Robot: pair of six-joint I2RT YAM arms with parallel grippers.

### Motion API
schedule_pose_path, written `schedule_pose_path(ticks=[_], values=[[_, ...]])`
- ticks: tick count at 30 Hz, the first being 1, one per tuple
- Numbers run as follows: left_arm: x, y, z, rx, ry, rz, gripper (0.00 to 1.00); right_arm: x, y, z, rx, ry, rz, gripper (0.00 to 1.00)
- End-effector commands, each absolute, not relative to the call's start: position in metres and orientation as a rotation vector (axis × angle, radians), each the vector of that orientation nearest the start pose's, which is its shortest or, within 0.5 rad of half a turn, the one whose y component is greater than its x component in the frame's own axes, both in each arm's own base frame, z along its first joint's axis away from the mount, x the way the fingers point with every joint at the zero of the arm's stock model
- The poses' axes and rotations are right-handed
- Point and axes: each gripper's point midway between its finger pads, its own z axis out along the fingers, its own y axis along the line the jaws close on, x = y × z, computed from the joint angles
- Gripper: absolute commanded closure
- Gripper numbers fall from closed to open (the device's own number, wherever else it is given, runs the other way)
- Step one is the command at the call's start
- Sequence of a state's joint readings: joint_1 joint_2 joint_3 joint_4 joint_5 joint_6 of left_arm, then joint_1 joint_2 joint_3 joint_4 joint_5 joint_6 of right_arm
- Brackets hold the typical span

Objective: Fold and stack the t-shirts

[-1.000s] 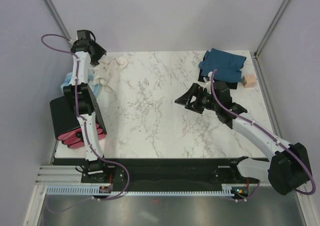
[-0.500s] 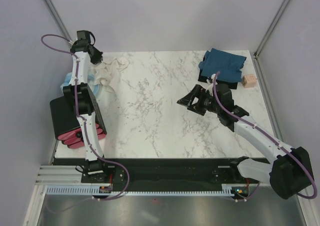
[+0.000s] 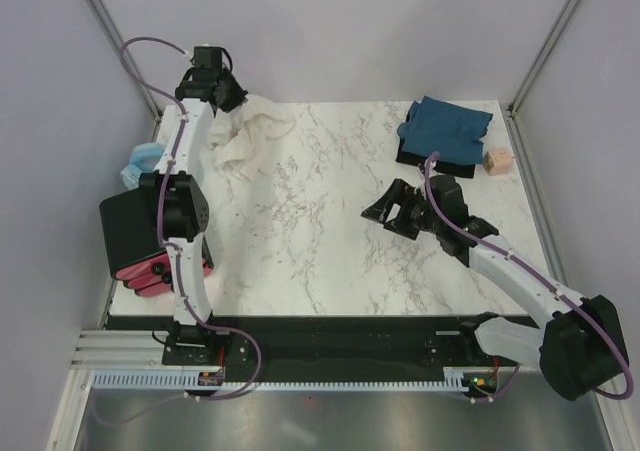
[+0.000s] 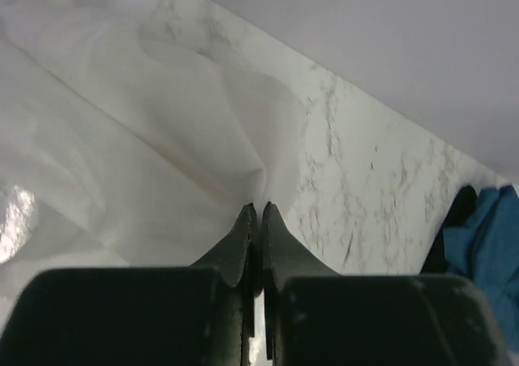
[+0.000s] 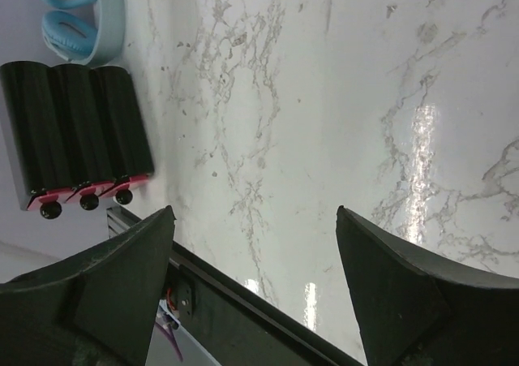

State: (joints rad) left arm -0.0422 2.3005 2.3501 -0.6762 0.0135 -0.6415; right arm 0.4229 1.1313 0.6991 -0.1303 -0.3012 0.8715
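We see open marble table (image 3: 300,231) across the middle and near side, hemmed by the cream-white t-shirt (image 3: 250,136) far left, the teal-blue t-shirt (image 3: 445,131) and wooden block (image 3: 497,160) far right, and the black box (image 3: 128,233) at the left edge.

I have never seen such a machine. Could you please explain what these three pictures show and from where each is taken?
This is a robot with two arms fixed at the near edge of a table. The wide picture looks down from above. The other two come from a camera on each wrist, so the dark shapes at the bottom are that arm's own fingers. The left gripper is shut, pinching a fold of the white shirt at the far left corner. The right gripper is wide open over bare table and holds nothing. A blue shirt lies at the far right, beside a wooden block. At the left edge are a black box with pink drawers and a pale blue padded ring.
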Motion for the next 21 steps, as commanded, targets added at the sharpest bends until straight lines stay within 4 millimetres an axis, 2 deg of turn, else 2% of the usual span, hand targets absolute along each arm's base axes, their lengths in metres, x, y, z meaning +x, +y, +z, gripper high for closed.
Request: schedule_pose_path(ticks=[1, 2, 4, 5, 7, 8, 10, 11, 12, 15, 16, 17, 18, 19, 21], values=[[0.541, -0.111, 0.345, -0.357, 1.964, -0.451, 0.98, 0.289, 0.212, 0.168, 0.276, 2.269, 1.001, 0.11], [0.529, -0.120, 0.330, -0.323, 2.018, -0.483, 0.98, 0.293, 0.210, 0.164, 0.284, 2.278, 0.991, 0.12], [0.497, -0.142, 0.333, -0.276, 2.077, -0.566, 0.98, 0.301, 0.208, 0.169, 0.264, 2.270, 0.978, 0.12], [0.471, -0.143, 0.334, -0.263, 2.121, -0.558, 0.98, 0.305, 0.206, 0.171, 0.266, 2.269, 0.969, 0.11], [0.442, -0.145, 0.341, -0.235, 2.129, -0.528, 0.98, 0.320, 0.194, 0.179, 0.280, 2.257, 0.934, 0.11], [0.420, -0.136, 0.350, -0.235, 2.119, -0.505, 0.98, 0.330, 0.189, 0.193, 0.289, 2.221, 0.927, 0.11], [0.394, -0.134, 0.345, -0.213, 2.172, -0.513, 0.98, 0.336, 0.184, 0.204, 0.279, 2.195, 0.910, 0.11], [0.379, -0.140, 0.341, -0.177, 2.210, -0.555, 0.98, 0.342, 0.183, 0.215, 0.277, 2.167, 0.910, 0.11], [0.360, -0.142, 0.330, -0.156, 2.286, -0.575, 0.98, 0.345, 0.183, 0.220, 0.273, 2.153, 0.906, 0.12], [0.318, -0.167, 0.298, -0.004, 2.436, -0.629, 0.98, 0.354, 0.184, 0.236, 0.277, 2.116, 0.912, 0.13], [0.303, -0.182, 0.288, 0.068, 2.467, -0.633, 0.98, 0.356, 0.185, 0.238, 0.281, 2.114, 0.917, 0.13], [0.291, -0.183, 0.264, 0.068, 2.534, -0.609, 0.98, 0.360, 0.186, 0.245, 0.288, 2.099, 0.928, 0.13], [0.283, -0.188, 0.257, 0.080, 2.553, -0.623, 0.98, 0.361, 0.189, 0.249, 0.285, 2.089, 0.942, 0.13], [0.272, -0.196, 0.239, 0.111, 2.601, -0.631, 0.98, 0.363, 0.190, 0.252, 0.284, 2.082, 0.952, 0.13], [0.264, -0.208, 0.227, 0.125, 2.631, -0.646, 0.98, 0.365, 0.191, 0.259, 0.279, 2.068, 0.958, 0.13]])
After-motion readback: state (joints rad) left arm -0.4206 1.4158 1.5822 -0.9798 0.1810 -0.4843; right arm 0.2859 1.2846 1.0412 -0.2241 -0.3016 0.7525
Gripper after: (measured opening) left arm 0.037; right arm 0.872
